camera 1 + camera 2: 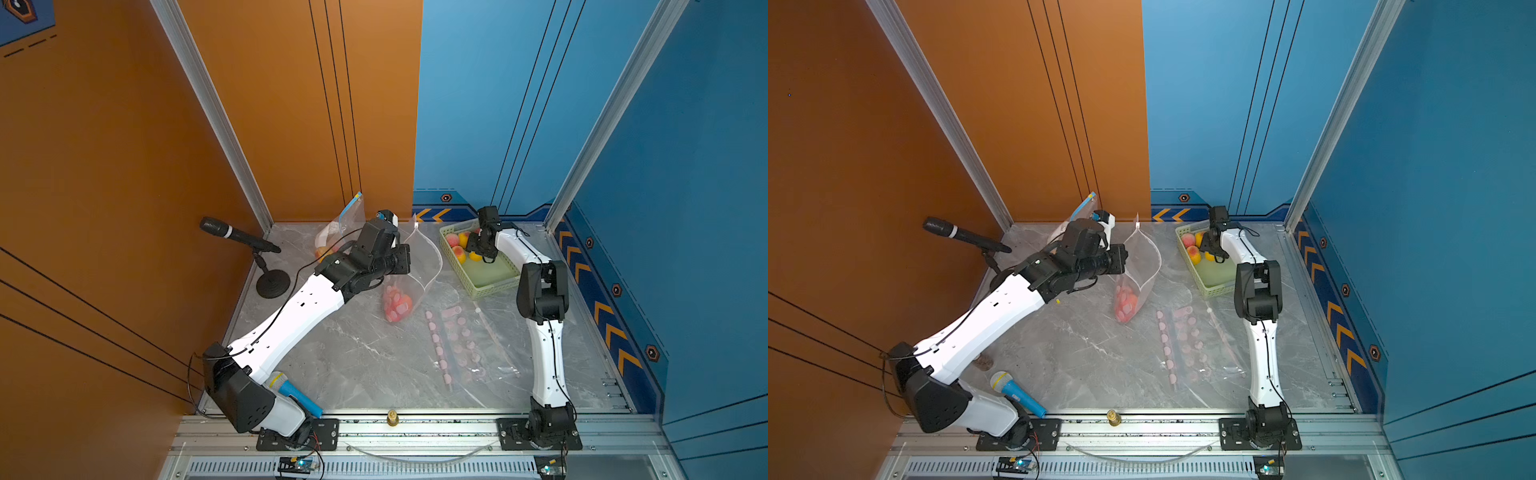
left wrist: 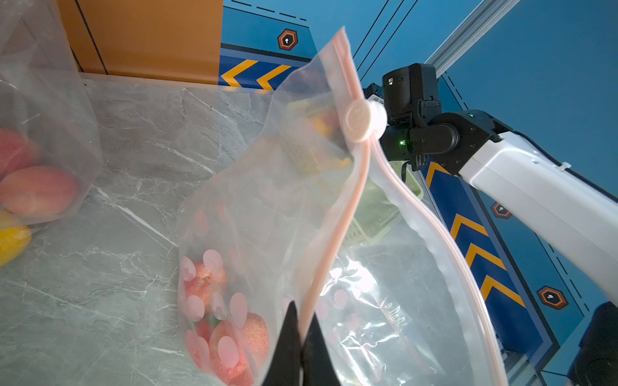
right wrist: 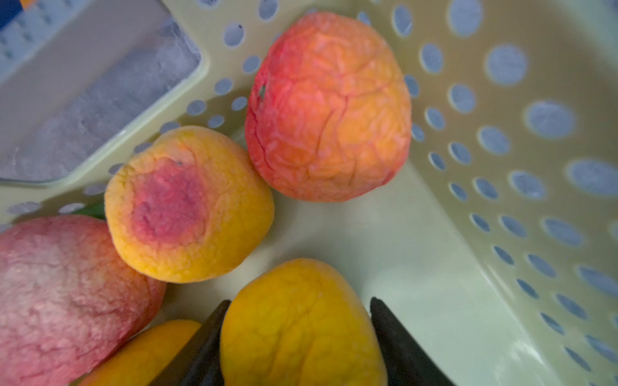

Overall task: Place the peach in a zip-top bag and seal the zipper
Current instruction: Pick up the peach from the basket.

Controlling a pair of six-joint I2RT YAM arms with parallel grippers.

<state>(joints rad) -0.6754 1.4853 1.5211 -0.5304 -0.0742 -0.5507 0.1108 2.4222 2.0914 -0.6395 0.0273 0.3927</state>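
The right fingers (image 3: 204, 351) are closing around a wrinkled yellow-orange peach (image 3: 301, 320) in the pale green perforated plastic basket (image 3: 434, 260). The left fingers (image 2: 289, 337) are pinched together on the pink zipper rim of a clear pink-dotted zip-top bag (image 2: 267, 200), its mouth gaping just beyond them. The soft peach could squirt out if the squeeze lands off-centre, or drag a crowding neighbour. The thin rim could slip and the mouth collapse. I count five peaches in the basket and three bags: this one, a blue-zippered bag (image 1: 349, 216), and a flat dotted bag (image 1: 461, 345) on the grey marble tabletop (image 1: 353, 365).
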